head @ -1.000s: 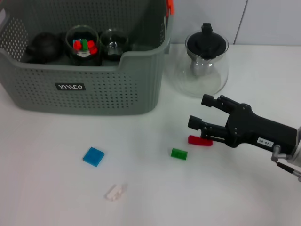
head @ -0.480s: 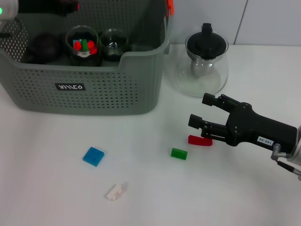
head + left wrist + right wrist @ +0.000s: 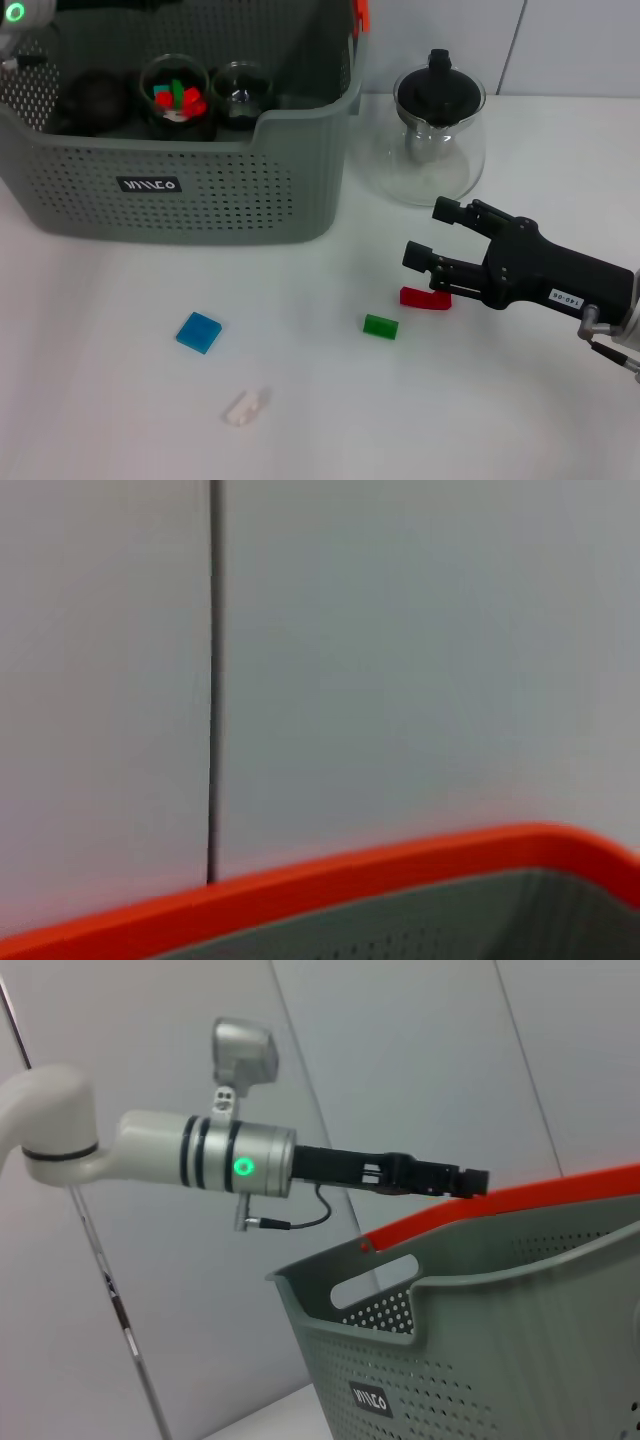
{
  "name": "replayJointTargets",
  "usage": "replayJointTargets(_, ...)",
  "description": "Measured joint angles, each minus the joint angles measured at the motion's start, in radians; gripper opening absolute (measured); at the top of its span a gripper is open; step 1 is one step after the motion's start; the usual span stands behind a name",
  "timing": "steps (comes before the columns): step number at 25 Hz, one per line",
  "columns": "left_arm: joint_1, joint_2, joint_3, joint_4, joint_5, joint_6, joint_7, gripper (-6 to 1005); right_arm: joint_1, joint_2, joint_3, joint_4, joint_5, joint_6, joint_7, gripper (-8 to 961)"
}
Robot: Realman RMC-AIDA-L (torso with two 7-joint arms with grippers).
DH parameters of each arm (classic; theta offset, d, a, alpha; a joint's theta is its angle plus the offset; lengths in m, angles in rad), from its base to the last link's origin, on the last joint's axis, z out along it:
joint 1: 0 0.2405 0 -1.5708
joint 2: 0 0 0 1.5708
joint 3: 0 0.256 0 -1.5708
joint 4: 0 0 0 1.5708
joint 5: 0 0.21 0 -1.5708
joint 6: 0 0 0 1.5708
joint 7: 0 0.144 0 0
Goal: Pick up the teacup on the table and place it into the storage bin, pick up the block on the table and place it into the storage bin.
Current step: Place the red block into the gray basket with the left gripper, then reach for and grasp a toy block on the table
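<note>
The grey-green storage bin (image 3: pixel 240 200) stands at the back left, and its orange rim (image 3: pixel 350 880) runs along the bottom of the left wrist view. Inside it stand two glass teacups: one (image 3: pixel 176 96) holds red and green blocks, the other (image 3: pixel 240 92) is beside it. On the table lie a red block (image 3: pixel 420 298), a green block (image 3: pixel 380 326), a blue block (image 3: pixel 199 332) and a clear block (image 3: pixel 246 407). My right gripper (image 3: pixel 425 235) is open, well above the table, with its near finger in front of the red block in the head view. My left gripper (image 3: pixel 470 1178) hovers above the bin's back rim.
A glass teapot (image 3: pixel 440 130) with a black lid stands right of the bin, just behind my right gripper. A dark round object (image 3: pixel 90 100) lies in the bin's left part. White table surface stretches along the front between the scattered blocks.
My left arm has come into the head view at the top left, above the bin. The coloured blocks in the cup have shifted a little. My right gripper has hardly moved.
</note>
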Motion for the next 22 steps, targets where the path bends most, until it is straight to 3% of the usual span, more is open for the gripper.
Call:
replayJointTargets(2, 0.040, -0.015, -0.008, 0.038, -0.081, 0.018, 0.027, 453, 0.000, 0.000, 0.000, 0.000, 0.000, 0.000, -0.001, 945)
replayJointTargets(5, 0.149, -0.045, -0.032, 0.078, -0.333, 0.121, 0.196, 506, 0.001, 0.000, 0.001, 0.001, 0.000, 0.000, -0.001, 945)
replayJointTargets(9, 0.302, -0.067, -0.112, 0.005, -0.739, 0.428, 0.513, 561, 0.002, 0.000, 0.002, 0.001, 0.000, 0.000, 0.000, 945)
replayJointTargets(11, 0.331, -0.071, -0.171, -0.059, -0.817, 0.556, 0.601, 564, 0.002, 0.000, 0.002, 0.001, 0.000, 0.000, 0.000, 945)
replayJointTargets(14, 0.367, -0.069, -0.244, -0.150, -0.816, 0.706, 0.705, 566, 0.003, 0.000, 0.002, 0.002, 0.000, 0.000, 0.005, 945)
replayJointTargets(17, 0.415, -0.068, -0.275, -0.178, -0.673, 0.786, 0.836, 567, 0.002, 0.000, 0.005, 0.002, 0.000, 0.000, 0.008, 945)
replayJointTargets(22, 0.486, -0.094, -0.296, -0.163, -0.440, 0.893, 1.033, 568, 0.001, 0.000, 0.009, 0.002, 0.000, 0.000, 0.009, 945)
